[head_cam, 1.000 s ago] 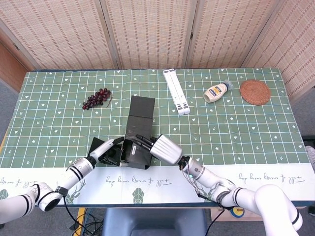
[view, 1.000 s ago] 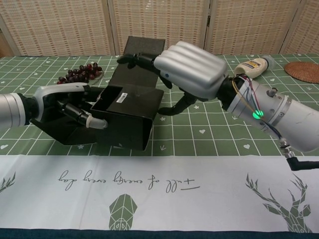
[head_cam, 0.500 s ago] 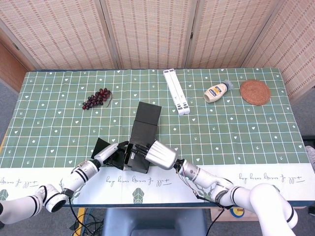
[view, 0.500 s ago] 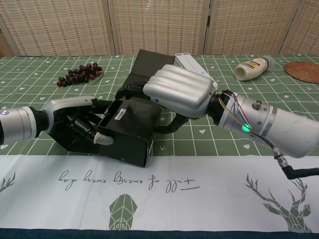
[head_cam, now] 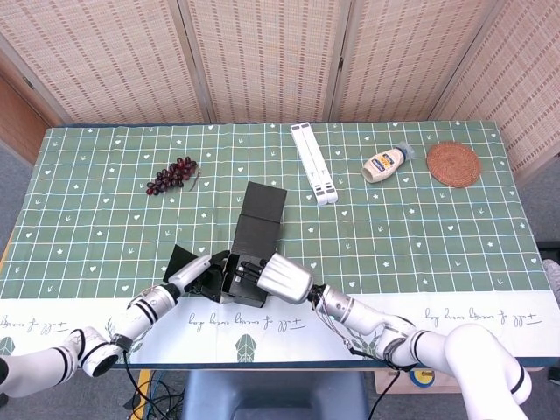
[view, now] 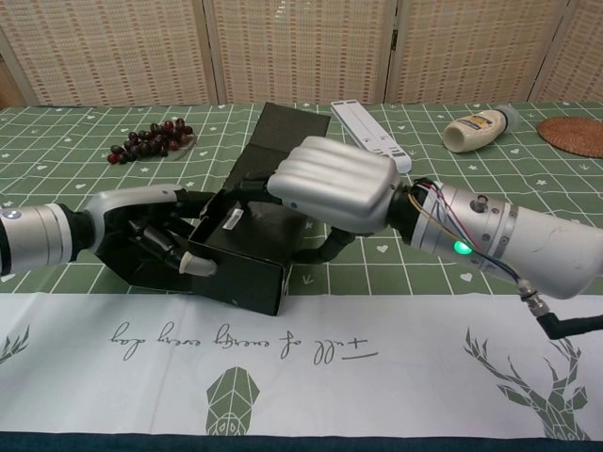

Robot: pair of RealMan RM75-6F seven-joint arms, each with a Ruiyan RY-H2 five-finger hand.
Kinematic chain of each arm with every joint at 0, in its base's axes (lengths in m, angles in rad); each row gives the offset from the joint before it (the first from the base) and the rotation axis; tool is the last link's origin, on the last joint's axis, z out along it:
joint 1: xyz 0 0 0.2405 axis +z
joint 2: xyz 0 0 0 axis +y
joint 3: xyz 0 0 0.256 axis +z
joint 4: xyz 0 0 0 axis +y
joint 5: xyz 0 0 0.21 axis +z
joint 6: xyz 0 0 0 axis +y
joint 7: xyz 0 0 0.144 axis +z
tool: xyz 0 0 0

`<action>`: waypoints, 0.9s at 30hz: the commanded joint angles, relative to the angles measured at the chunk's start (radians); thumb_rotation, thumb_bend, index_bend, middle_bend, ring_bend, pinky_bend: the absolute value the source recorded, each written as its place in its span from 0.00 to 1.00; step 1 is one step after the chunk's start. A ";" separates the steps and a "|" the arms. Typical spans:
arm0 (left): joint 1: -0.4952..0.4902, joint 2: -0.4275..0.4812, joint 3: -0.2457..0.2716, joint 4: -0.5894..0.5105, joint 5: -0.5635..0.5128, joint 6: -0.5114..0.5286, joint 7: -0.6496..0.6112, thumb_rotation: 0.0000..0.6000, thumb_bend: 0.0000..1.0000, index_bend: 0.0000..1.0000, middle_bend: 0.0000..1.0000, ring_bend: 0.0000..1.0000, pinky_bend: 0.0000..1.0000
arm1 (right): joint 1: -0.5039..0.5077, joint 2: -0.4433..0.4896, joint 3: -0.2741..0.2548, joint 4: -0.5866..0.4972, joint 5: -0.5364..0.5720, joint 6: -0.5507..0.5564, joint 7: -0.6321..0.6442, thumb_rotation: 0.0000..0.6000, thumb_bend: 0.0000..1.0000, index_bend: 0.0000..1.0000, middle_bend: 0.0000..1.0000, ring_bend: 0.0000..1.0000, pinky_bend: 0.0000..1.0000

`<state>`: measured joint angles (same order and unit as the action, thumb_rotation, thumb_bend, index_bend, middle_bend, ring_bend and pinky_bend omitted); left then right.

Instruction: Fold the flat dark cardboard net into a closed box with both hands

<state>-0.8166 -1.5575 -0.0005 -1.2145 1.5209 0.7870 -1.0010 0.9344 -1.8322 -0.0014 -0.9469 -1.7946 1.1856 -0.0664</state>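
Box [head_cam: 249, 254] between left robot hand [head_cam: 203, 274] and right robot hand [head_cam: 282, 278], grapes [head_cam: 171, 174] behind.

A line of cursive script [view: 243, 336] runs along the white border of the tablecloth [view: 396, 377], upside down to the chest camera and not legible. The squeeze bottle [head_cam: 385, 163] carries a yellow label, its wording too small to read. There's a small white sticker [view: 230, 218] on the cardboard box [view: 247, 273], possibly printed, but nothing can be made out.

Beyond the fingers of both hands, the raised lid flap [head_cam: 263, 199] of the cardboard box [view: 247, 264] blocks forward passage. Grapes [head_cam: 172, 174] lie far left of it, white stand [head_cam: 313, 163] slightly right; open cloth between.
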 commanded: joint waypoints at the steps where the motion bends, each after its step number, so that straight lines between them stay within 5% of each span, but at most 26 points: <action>1: -0.002 -0.001 0.001 0.002 0.002 -0.002 -0.001 1.00 0.11 0.16 0.19 0.55 0.90 | 0.004 0.002 -0.001 -0.005 -0.001 -0.007 -0.006 1.00 0.24 0.20 0.27 0.67 1.00; 27: -0.005 -0.012 0.006 0.010 0.006 -0.001 -0.021 1.00 0.11 0.13 0.15 0.55 0.90 | 0.021 0.030 -0.008 -0.054 -0.001 -0.052 -0.037 1.00 0.30 0.24 0.31 0.67 1.00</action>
<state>-0.8214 -1.5691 0.0056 -1.2049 1.5268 0.7860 -1.0216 0.9544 -1.8033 -0.0093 -0.9996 -1.7954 1.1348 -0.1027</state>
